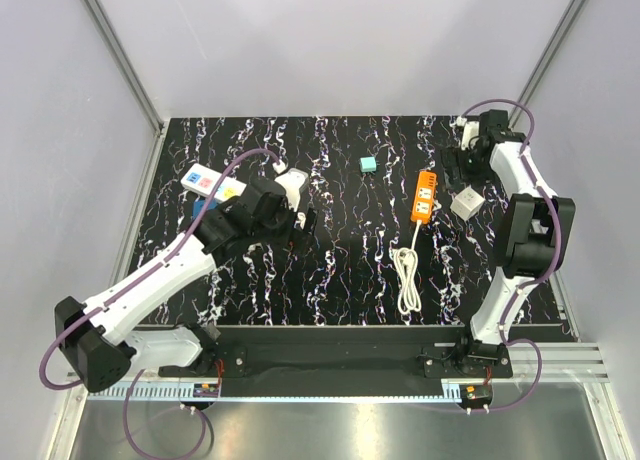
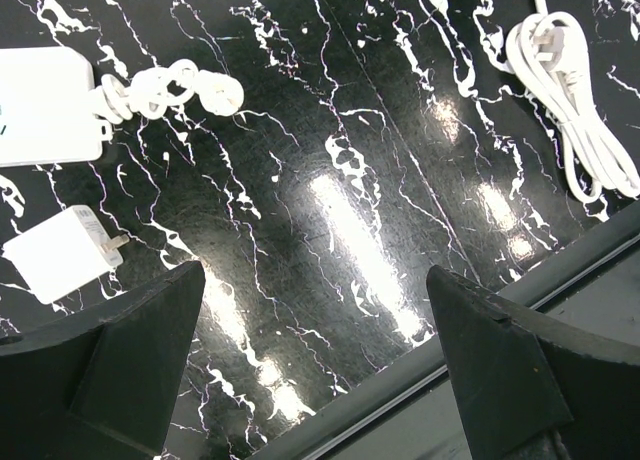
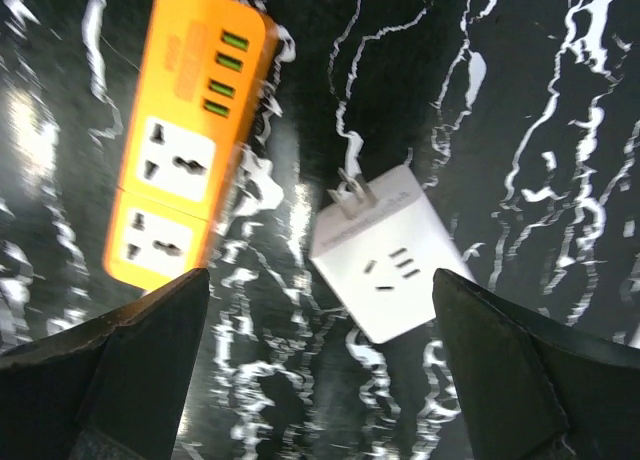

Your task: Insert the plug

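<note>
The plug [image 3: 390,265], a white cube adapter, lies on its side on the black marbled table, its prongs pointing at the orange power strip [image 3: 185,150] beside it. In the top view the plug [image 1: 467,202] sits just right of the strip [image 1: 425,197]. My right gripper [image 3: 320,280] is open and empty, hovering above the gap between the strip and the plug; in the top view it [image 1: 450,168] is at the far right. My left gripper [image 2: 315,272] is open and empty over bare table at the left [image 1: 303,223].
A tiny teal cube [image 1: 367,164] lies at the back centre. A white strip with coloured buttons [image 1: 212,185], a small white charger [image 2: 60,255] and a coiled white cable [image 2: 165,88] lie by the left arm. The orange strip's white cord [image 1: 407,275] is coiled in front of it.
</note>
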{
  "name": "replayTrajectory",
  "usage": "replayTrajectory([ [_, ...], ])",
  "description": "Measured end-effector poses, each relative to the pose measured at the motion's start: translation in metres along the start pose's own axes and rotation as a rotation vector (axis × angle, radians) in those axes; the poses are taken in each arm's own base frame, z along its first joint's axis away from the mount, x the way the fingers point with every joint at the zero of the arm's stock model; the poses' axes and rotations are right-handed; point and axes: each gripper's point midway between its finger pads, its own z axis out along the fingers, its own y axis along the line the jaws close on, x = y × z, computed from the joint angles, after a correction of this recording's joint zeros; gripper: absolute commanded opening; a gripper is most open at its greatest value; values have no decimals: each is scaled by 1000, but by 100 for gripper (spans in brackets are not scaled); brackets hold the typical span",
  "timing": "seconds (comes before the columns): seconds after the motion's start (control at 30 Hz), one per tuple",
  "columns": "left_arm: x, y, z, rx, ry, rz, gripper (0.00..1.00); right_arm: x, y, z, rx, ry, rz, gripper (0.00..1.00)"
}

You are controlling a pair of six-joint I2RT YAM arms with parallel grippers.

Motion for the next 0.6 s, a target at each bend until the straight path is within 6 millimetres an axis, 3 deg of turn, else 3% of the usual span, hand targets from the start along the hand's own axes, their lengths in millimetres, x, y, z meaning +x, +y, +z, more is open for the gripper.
replayTrajectory([
  [0.17, 3, 0, 6, -4, 19, 1, 99, 4, -8, 2, 7, 11, -131, 99],
  [0.27, 6, 0, 12, -2, 34, 1, 99, 4, -13, 2, 36, 16, -107, 99],
  [0.33, 6, -1, 15, 2, 40, 1, 99, -1, -18, 0, 80, 25, -14, 97],
  [0.5, 7, -2, 17, 6, 45, 1, 99, -49, -37, -9, 225, -11, 327, 91],
  [0.6, 7, -2, 17, 7, 45, 1, 99, -48, -39, -13, 296, -17, 567, 90],
])
